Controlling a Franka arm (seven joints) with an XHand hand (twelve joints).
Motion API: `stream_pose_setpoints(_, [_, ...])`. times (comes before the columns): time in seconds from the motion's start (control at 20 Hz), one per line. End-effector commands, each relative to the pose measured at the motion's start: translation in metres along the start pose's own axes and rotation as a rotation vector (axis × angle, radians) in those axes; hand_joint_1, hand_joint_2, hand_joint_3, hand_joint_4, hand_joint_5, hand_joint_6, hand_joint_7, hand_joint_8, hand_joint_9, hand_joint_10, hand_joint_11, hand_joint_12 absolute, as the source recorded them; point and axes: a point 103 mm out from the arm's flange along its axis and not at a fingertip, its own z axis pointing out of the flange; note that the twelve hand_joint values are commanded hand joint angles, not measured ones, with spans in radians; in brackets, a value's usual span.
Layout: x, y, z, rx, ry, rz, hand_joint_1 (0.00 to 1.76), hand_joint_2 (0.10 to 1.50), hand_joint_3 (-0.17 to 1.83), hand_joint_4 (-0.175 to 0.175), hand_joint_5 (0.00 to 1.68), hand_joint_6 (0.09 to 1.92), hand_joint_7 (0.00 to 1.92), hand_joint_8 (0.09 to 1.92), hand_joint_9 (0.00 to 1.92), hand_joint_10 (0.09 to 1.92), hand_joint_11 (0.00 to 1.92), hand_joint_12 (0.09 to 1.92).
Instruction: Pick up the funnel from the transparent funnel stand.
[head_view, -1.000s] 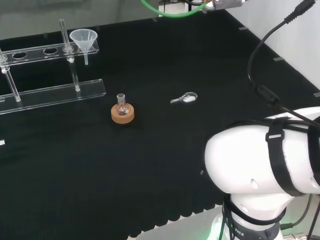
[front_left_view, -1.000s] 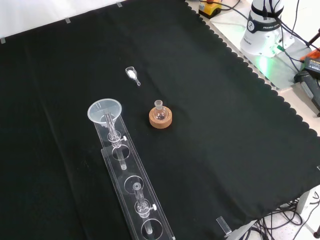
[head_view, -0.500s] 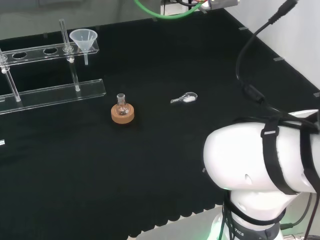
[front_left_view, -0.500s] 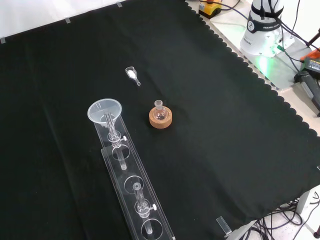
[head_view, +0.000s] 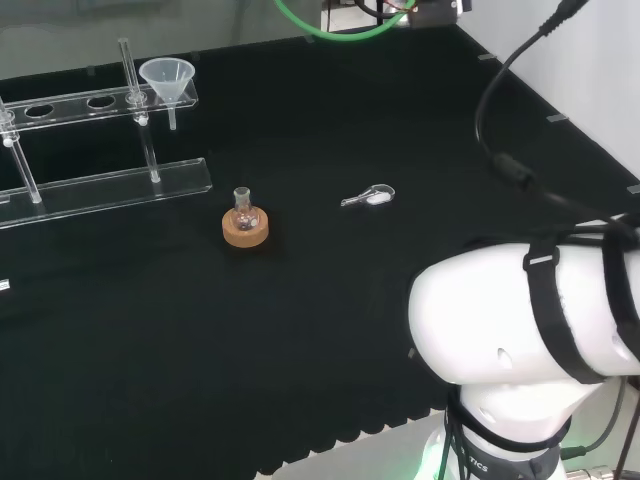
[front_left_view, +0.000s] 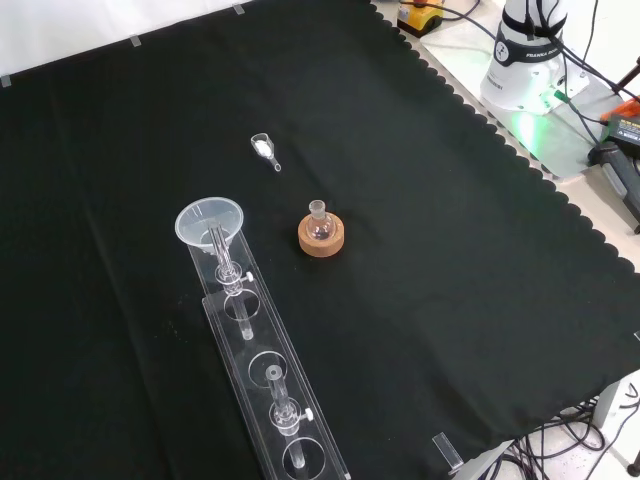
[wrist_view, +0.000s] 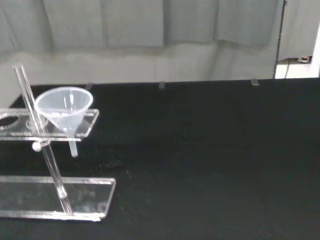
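In the head view, the transparent funnel stand (head_view: 95, 140) is the landmark. The funnel (head_view: 166, 78) sits in the end hole of its upper rail, stem hanging below. Right of the stand: a small flask (head_view: 243, 207) on a cork ring (head_view: 245, 230), then a spoon (head_view: 369, 197). Hand state: cannot tell. The funnel looks light, rigid, smooth and probably slippery; grasp the cone below the rim and lift straight up.

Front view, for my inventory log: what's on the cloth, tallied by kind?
Funnel: 1
Funnel stand: 1
Small flask: 1
Cork ring: 1
Clear scoop: 1
Total: 5
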Motion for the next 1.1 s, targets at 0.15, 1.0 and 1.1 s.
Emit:
stream_pose_setpoints(0.15, [0.028,0.084,0.065,-0.055,0.172,-0.06,0.23,0.88,0.08,-0.004,0.0,0.09,0.0,0.09,0.01,0.09,0.0,0.92])
stream_pose_setpoints(1.0, [0.024,0.187,0.149,0.154,0.214,-0.008,0.23,0.88,0.04,0.023,0.0,0.09,0.0,0.09,0.0,0.09,0.0,0.09])
stream_pose_setpoints(1.1, [0.042,0.195,0.162,0.171,0.201,-0.001,0.23,0.87,0.03,0.023,0.0,0.09,0.0,0.09,0.0,0.09,0.0,0.09])
